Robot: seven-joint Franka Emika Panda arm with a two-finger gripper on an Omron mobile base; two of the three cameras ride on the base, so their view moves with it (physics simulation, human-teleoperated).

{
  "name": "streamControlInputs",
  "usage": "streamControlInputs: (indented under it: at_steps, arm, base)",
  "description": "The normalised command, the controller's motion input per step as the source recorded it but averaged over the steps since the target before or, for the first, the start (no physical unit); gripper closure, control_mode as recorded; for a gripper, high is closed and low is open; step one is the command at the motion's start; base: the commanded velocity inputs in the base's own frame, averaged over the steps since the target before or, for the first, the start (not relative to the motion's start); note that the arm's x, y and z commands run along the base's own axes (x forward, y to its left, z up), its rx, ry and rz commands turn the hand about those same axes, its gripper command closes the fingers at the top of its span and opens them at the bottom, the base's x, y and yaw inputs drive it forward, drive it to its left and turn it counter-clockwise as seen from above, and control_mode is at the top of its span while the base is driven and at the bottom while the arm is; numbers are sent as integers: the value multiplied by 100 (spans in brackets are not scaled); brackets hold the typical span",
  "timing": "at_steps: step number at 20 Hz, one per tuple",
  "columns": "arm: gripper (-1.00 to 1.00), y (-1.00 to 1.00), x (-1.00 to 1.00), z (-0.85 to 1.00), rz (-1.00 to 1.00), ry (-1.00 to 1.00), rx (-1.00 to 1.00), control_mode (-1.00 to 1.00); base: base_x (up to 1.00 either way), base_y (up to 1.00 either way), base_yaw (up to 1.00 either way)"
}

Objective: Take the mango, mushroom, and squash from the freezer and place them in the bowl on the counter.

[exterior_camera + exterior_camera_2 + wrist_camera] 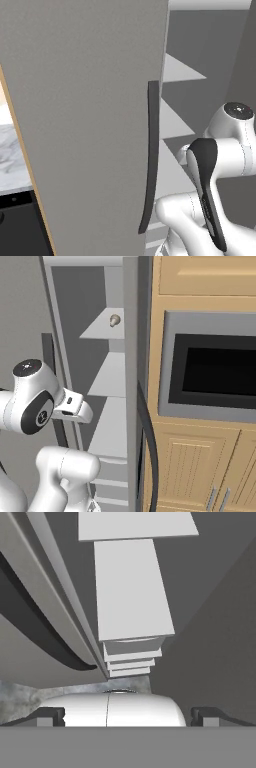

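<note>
One tiny mushroom (115,320) with a tan-brown cap on a short pale stem is seen on an upper pale grey shelf (102,331) of the tall plain grey freezer (131,381), about the middle of the shelf's depth. Mango and squash cannot be made out. The freezer door (90,120) stands open, with one long dark grey vertical handle (150,155) on it.

In the hand view the two dark finger tips of the gripper (128,718) sit at opposite edges, so the jaws are judged wide and nothing is held. The hand is pointed down the stack of shelves, well below the mushroom.

Risks, as judgement:
- The mushroom is small and round; it could be knocked off the shelf edge or rolled back by a wide approach.
- The arm elbow could be caught on the door or shelf edges while being raised.

Count: one mushroom, three shelves visible in the right base view, one white marble desk (12,155) patch beside the door.
</note>
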Motion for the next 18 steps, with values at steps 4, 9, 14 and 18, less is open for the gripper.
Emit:
streamControlInputs:
  at_steps: [4, 9, 14, 18]
  arm:
    - [-100, 0, 0, 0, 0, 0, 0, 100]
    - [-100, 0, 0, 0, 0, 0, 0, 100]
    - [-100, 0, 0, 0, 0, 0, 0, -100]
    - [-100, -4, -1, 0, 0, -6, 0, -100]
  base:
    - [0, -20, -4]
    - [0, 0, 0]
    - [0, 0, 0]
    - [0, 0, 0]
